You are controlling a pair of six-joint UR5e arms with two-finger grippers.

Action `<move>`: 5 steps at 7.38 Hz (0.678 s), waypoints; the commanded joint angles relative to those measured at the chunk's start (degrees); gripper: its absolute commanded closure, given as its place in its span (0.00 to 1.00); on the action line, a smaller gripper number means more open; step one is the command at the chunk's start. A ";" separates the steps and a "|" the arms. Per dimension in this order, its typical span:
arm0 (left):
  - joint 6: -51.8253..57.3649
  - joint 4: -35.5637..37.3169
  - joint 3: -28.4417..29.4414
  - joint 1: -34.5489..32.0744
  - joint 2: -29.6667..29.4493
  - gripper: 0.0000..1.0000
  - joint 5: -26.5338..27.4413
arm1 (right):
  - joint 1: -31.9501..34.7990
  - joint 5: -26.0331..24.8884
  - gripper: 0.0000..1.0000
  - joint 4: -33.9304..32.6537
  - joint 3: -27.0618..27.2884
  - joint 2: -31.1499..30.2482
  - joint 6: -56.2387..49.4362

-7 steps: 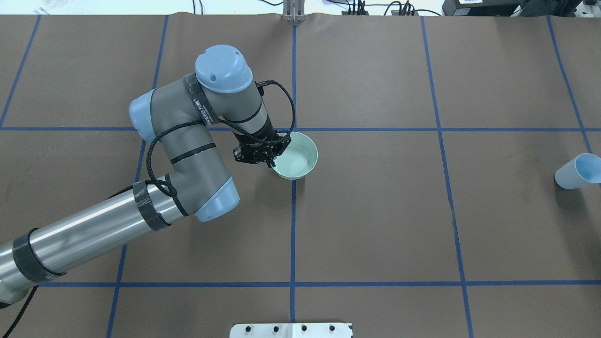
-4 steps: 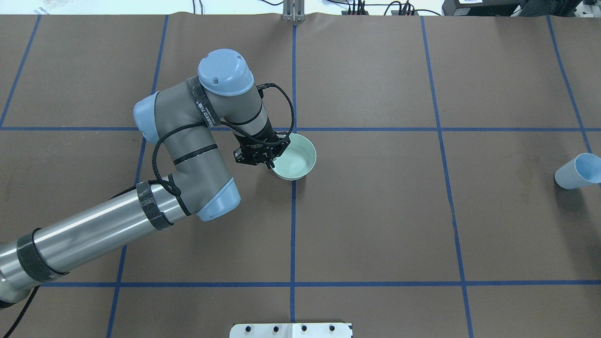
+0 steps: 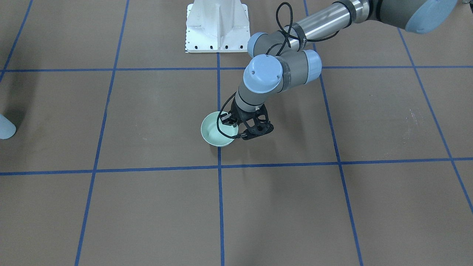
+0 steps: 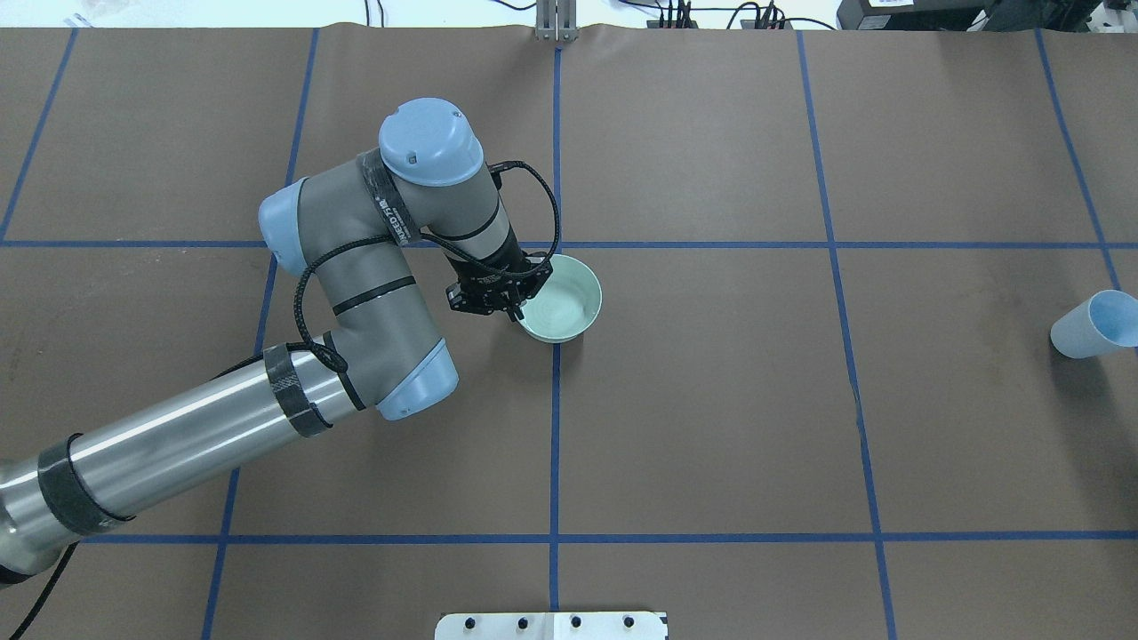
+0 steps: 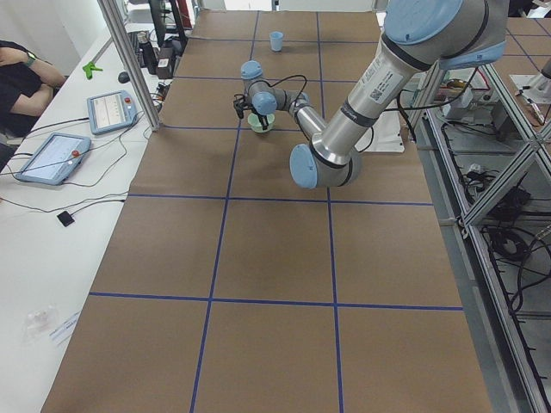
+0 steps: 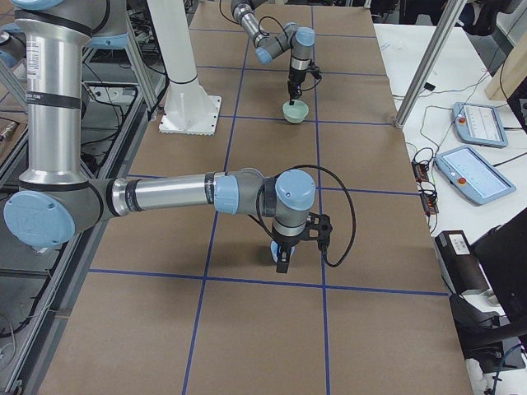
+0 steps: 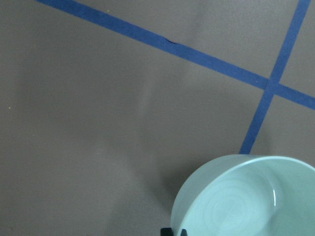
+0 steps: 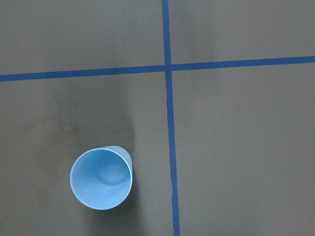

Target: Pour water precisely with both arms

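A mint-green bowl (image 4: 562,300) (image 3: 215,133) (image 7: 246,201) sits near the table's middle, by a crossing of blue tape lines. My left gripper (image 4: 516,309) (image 3: 239,136) comes down on the bowl's rim at its robot-left side and is shut on it, one finger inside and one outside. A pale blue cup (image 4: 1095,324) (image 3: 5,127) (image 8: 101,178) stands upright far off at the right edge. My right gripper (image 6: 282,259) hangs over that cup; it shows only in the exterior right view, and it is open. No water can be made out.
The white pedestal (image 3: 216,26) (image 6: 189,107) stands at the robot's side of the table. Brown paper with a blue tape grid (image 4: 827,244) covers the tabletop. Tablets (image 5: 47,155) and a seated person (image 5: 21,73) are beyond the table's far side.
My left arm's wrist and elbow have shifted slightly rightward in the overhead view. The bowl has barely moved with the gripper still on its rim. The cup has not moved.
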 commanded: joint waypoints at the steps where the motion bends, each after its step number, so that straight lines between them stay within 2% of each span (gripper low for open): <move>1: -0.25 -1.73 1.57 0.11 -0.26 0.99 0.01 | 0.00 0.00 0.00 0.00 0.05 0.03 0.00; 2: 0.10 -1.90 1.66 0.11 -0.26 0.39 0.01 | 0.00 0.00 0.00 0.00 0.05 0.03 0.00; 3: 0.45 -3.30 1.57 0.11 -0.26 0.00 0.01 | 0.00 -0.09 0.00 0.00 -0.03 0.03 0.00; 5: 0.46 -3.93 0.27 -0.50 -0.43 0.00 0.10 | 0.00 -0.09 0.00 0.00 0.05 0.21 0.00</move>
